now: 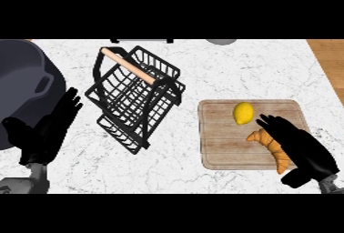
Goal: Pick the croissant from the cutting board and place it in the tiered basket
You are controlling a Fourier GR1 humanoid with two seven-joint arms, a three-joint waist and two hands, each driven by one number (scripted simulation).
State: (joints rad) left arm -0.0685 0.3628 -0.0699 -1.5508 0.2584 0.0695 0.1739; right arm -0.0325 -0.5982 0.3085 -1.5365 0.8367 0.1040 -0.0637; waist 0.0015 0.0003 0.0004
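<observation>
The croissant (pixel 271 149) is found near the cutting board's (pixel 218 136) right edge, long axis running toward the near right corner, directly under the right hand (pixel 300 146), whose fingers are spread and hold nothing.

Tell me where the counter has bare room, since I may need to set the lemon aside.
Bare marble lies between the tiered basket and the cutting board, and along the near edge below both. The board's right half is crowded: lemon, croissant and right hand. The left hand rests by the basket.
</observation>
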